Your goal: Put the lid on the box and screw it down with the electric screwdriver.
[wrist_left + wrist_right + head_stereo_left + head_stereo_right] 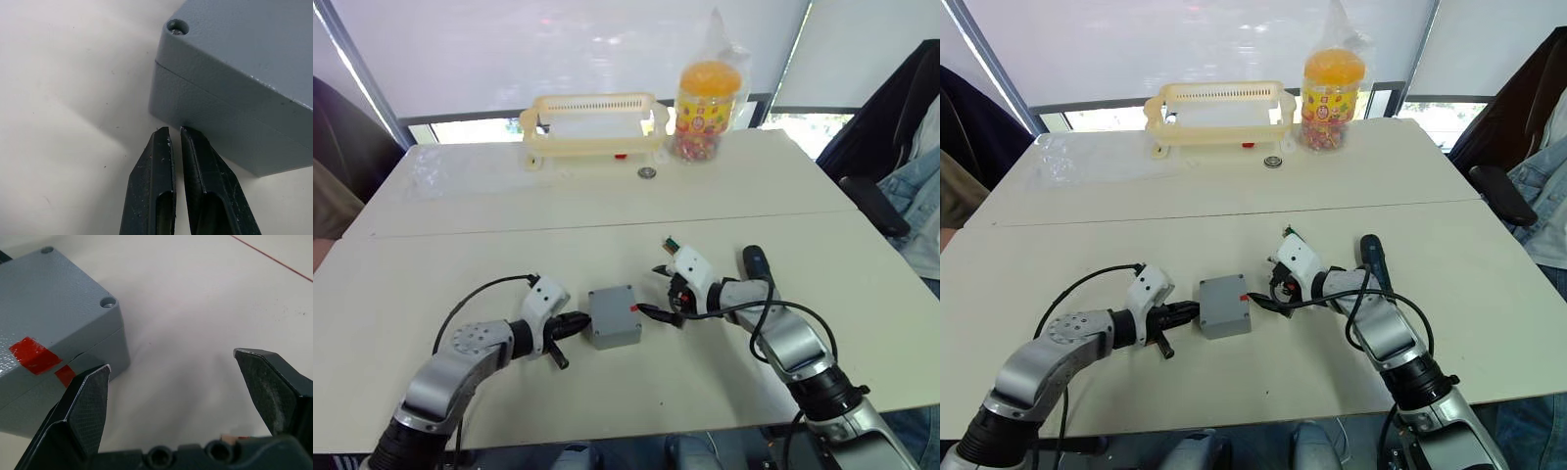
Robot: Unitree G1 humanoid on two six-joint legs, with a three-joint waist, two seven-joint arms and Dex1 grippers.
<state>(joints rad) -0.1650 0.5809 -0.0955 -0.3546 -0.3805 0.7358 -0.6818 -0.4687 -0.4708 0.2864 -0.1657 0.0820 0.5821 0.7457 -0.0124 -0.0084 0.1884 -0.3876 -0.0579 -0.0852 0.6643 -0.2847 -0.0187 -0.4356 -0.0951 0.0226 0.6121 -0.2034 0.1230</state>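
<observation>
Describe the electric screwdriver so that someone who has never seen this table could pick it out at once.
Start at the grey box near the front edge of the white table, between the two grippers. Go past the right gripper to the robot's right: the electric screwdriver lies flat beside that forearm. It is the one long, slim, dark pen-shaped cylinder there, unlike the squat grey box.

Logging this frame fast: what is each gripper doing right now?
Left gripper: shut, holding nothing, tips at the side of the box.
Right gripper: open, empty, one finger beside the box's red-marked side.
</observation>
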